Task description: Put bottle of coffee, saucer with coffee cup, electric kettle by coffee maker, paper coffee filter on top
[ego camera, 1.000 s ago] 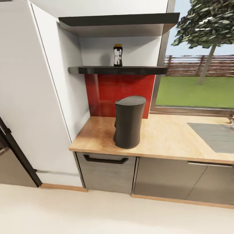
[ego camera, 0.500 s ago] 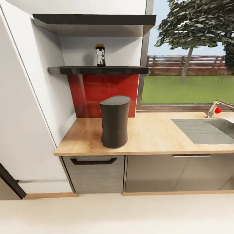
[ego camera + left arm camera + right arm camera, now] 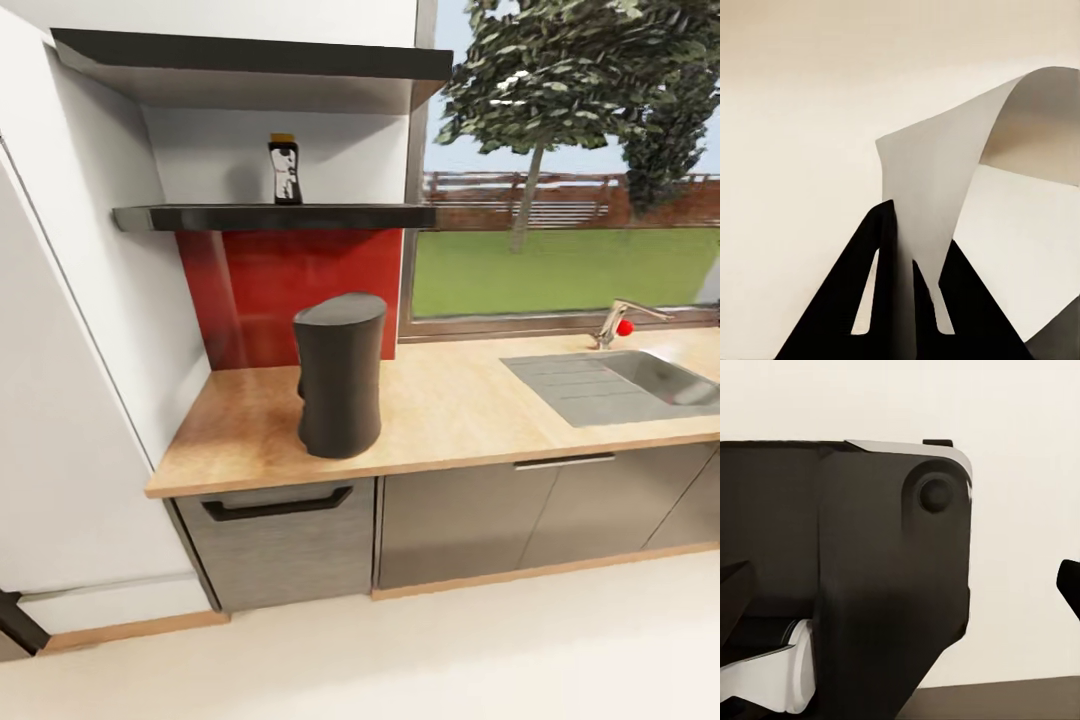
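Cam panned right, sink (image 3: 640, 385) now in head view, L gripper (image 3: 904, 247) pinching paper coffee filter (image 3: 945, 180), R grip unclear.

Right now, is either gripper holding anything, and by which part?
The left gripper is shut on a thin, curled pale white-grey paper sheet, apparently the coffee filter, pinched at its lower edge. The right gripper's state cannot be told.

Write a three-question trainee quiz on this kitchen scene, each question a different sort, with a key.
1. True or false: the bottle of coffee stands on the kitchen shelf.
2. What stands on the kitchen countertop below the shelf? A) kettle B) coffee maker C) microwave
3. Fill in: the left gripper pinches the pale paper coffee ____.

Key: 1 true; 2 B; 3 filter.
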Motion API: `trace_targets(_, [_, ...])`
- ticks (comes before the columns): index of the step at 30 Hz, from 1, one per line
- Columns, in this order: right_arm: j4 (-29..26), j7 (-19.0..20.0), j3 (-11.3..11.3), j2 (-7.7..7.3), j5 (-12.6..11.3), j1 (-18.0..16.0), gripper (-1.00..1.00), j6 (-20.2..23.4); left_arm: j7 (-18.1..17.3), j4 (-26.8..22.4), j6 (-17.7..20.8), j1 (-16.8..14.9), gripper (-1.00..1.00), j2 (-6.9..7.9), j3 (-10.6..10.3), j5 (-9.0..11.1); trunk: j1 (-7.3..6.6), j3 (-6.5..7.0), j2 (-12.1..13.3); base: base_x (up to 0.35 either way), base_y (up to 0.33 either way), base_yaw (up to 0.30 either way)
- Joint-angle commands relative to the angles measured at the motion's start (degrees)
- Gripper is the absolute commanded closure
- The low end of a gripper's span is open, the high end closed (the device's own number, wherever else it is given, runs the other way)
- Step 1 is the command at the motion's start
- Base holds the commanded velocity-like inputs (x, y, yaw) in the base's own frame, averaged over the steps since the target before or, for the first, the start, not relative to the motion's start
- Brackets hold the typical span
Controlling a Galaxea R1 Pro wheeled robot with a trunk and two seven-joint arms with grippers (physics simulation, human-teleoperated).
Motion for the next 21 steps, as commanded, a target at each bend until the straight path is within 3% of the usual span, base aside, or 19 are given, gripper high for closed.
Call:
trace_targets(1, [0.01,-0.03,0.0,0.0,0.05,-0.02,-1.0,-0.15,-0.24,-0.12,0.33,-0.02,1.0,-0.02,0.23,-0.53,0.03,-0.12,-0.12,0.0,0.134,-0.038])
trace_targets(18, [-0.23,0.05,-0.31,0.08,-0.25,-0.02,-1.0,-0.24,-0.37,-1.02,0.04,-0.09,1.0,0.05,-0.35,-0.84,0.03,-0.12,-0.12,0.0,0.014,-0.004])
trace_targets(21, [-0.24,0.17,-0.35,0.09,-0.35,-0.02,-1.0,-0.22,-1.68,-1.29,-2.77,-0.47,1.0,0.11,-0.45,-0.96,0.03,-0.12,-0.12,0.0,0.0,0.0])
